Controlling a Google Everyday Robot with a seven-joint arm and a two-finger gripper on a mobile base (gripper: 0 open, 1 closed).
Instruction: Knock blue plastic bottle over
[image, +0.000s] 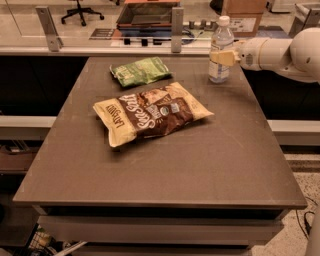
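The blue plastic bottle, clear with a white cap and a white label, stands upright near the table's far right edge. My gripper reaches in from the right on the white arm. Its tan tip lies against the bottle's middle at label height.
A large brown and cream chip bag lies flat at the table's middle. A green snack bag lies behind it to the left. The dark table has a rail with posts along its back edge.
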